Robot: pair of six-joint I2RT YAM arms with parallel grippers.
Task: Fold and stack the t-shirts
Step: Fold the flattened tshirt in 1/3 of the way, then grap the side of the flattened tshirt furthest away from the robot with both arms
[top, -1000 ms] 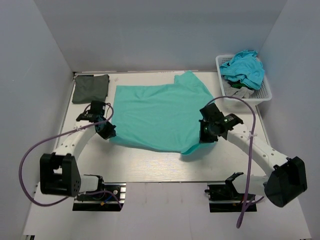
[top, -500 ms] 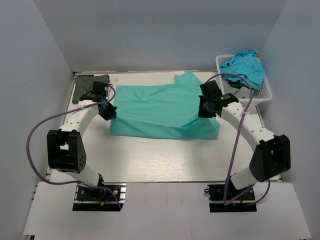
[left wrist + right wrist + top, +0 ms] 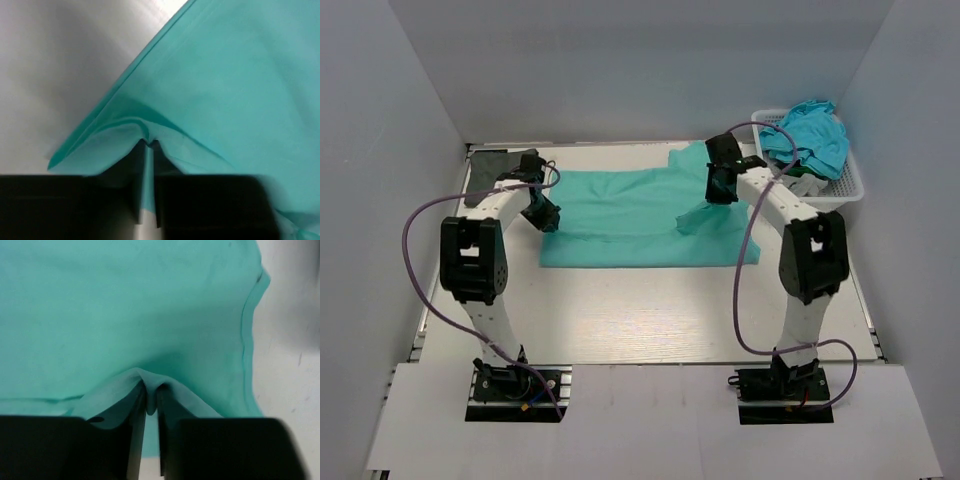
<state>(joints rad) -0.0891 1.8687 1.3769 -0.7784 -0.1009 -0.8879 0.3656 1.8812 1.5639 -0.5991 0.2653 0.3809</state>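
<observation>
Now stretched far across the table (image 3: 640, 320), both arms bent with elbows raised high. Just starting to open on a fold at the teal t-shirt's (image 3: 630, 215) left edge, the left gripper (image 3: 148, 145); likewise on a raised fold near the right sleeve, the right gripper (image 3: 151, 390) (cloth tented up between the fingers). Partly hidden behind the left arm, the dark grey-green t-shirt (image 3: 485, 172). Farther back than half a second ago, both grippers, with the folded-over layer drawn along.

Matt smooth cloth teal t-shirt (image 3: 620, 220); pale semi-gloss table (image 3: 650, 310); white plastic basket (image 3: 840, 192).
</observation>
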